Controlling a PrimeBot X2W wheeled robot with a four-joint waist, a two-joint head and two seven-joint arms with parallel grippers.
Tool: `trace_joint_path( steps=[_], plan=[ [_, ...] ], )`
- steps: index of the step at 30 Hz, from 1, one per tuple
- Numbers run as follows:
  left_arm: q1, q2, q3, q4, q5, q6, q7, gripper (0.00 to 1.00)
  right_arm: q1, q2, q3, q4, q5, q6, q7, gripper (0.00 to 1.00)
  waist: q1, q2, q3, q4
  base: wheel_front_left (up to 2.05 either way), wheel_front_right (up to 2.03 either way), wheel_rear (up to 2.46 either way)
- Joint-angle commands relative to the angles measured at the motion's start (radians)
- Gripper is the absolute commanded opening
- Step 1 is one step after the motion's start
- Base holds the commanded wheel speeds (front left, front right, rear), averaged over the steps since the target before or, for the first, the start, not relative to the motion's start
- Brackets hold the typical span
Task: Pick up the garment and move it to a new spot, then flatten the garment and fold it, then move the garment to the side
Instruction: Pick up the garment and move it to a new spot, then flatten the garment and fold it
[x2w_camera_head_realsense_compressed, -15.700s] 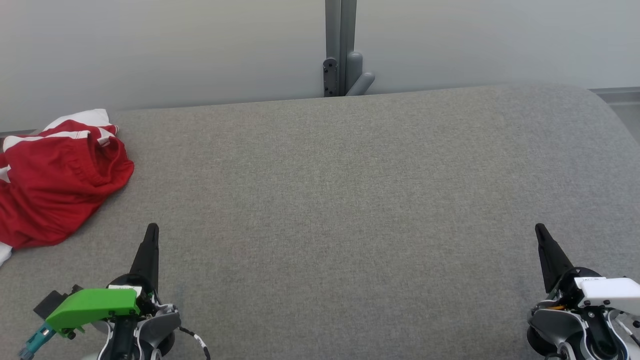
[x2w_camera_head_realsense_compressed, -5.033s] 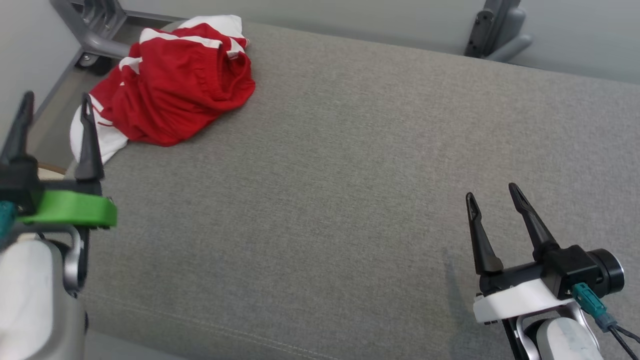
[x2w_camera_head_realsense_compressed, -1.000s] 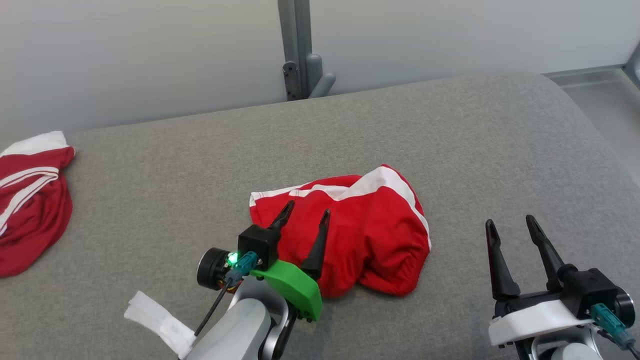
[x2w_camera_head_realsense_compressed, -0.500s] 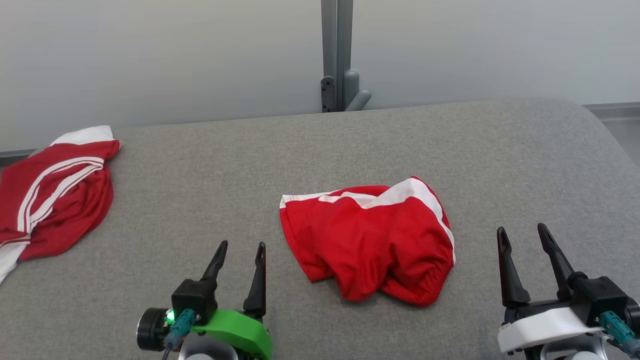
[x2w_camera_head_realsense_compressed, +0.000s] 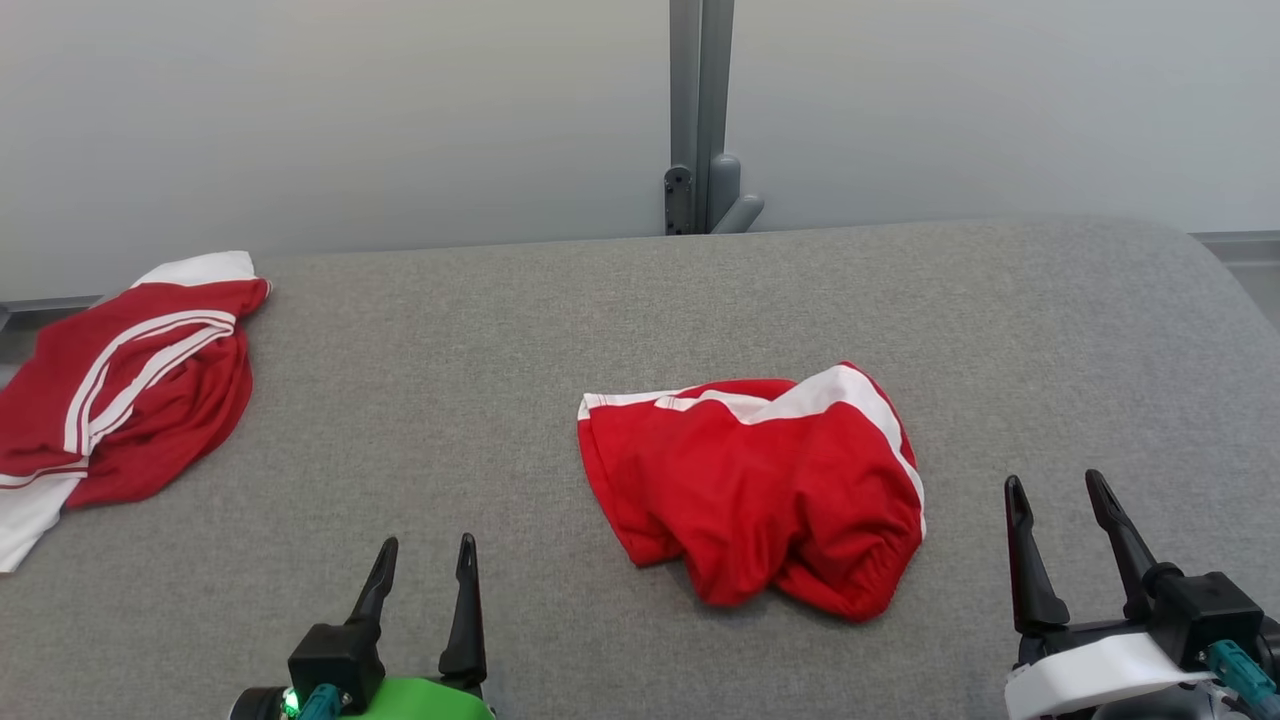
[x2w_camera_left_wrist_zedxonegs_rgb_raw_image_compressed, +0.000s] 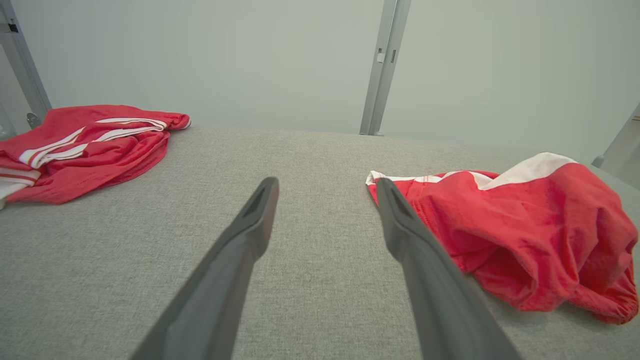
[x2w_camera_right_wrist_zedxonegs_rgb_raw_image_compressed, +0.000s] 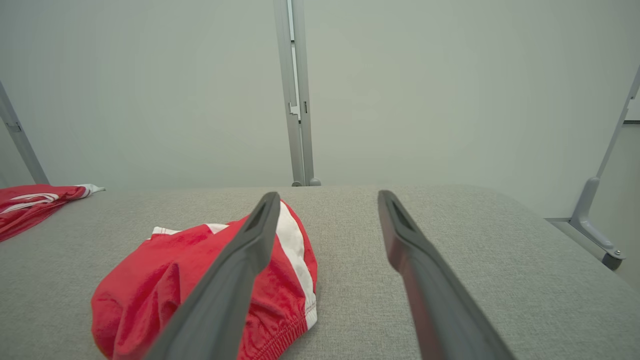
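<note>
A crumpled red garment (x2w_camera_head_realsense_compressed: 760, 480) with white stripes lies near the middle of the grey padded table (x2w_camera_head_realsense_compressed: 480, 330). It also lies to the right in the left wrist view (x2w_camera_left_wrist_zedxonegs_rgb_raw_image_compressed: 525, 230) and at the lower left in the right wrist view (x2w_camera_right_wrist_zedxonegs_rgb_raw_image_compressed: 200, 280). My left gripper (x2w_camera_head_realsense_compressed: 422, 550) stands open at the bottom of the head view, left of the garment and apart from it. Its fingers (x2w_camera_left_wrist_zedxonegs_rgb_raw_image_compressed: 240, 250) hold nothing. My right gripper (x2w_camera_head_realsense_compressed: 1058, 490) is open at the lower right, just right of the garment, with empty jaws.
A second red and white garment (x2w_camera_head_realsense_compressed: 120, 380) lies bunched at the table's left edge, also in the left wrist view (x2w_camera_left_wrist_zedxonegs_rgb_raw_image_compressed: 85, 145). A grey post (x2w_camera_head_realsense_compressed: 700, 110) stands against the pale wall behind the table. The table's rounded right end (x2w_camera_head_realsense_compressed: 1210, 290) drops off.
My left gripper has drawn back from over the garment toward the lower left, leaving the garment lying on the table. The head camera has also shifted, so the whole scene sits further right.
</note>
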Motion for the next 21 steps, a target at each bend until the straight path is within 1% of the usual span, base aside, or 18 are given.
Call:
trace_joint_path(
  steps=[1, 12, 21],
  plan=[
    [0.014, -0.002, 0.008, -0.003, 0.006, -0.006, -0.003, 1.0, 0.006, -0.003, -0.001, 0.0, -0.002, 0.0, -0.003, 1.0, 0.0001, 0.0, 0.001, 0.001, 0.0, 0.0, 0.0],
    [0.013, -0.022, 0.047, 0.008, 0.037, -0.033, -0.003, 1.0, -0.006, -0.003, 0.002, 0.01, 0.003, 0.0, -0.003, 1.0, 0.0001, 0.0, 0.006, -0.001, 0.0, 0.0, 0.0],
    [-0.007, -0.028, 0.059, 0.038, 0.027, -0.05, -0.003, 1.0, -0.006, -0.003, -0.004, 0.011, 0.005, 0.0, -0.003, 1.0, 0.0001, 0.0, 0.013, 0.003, 0.0, 0.0, 0.0]
  ],
)
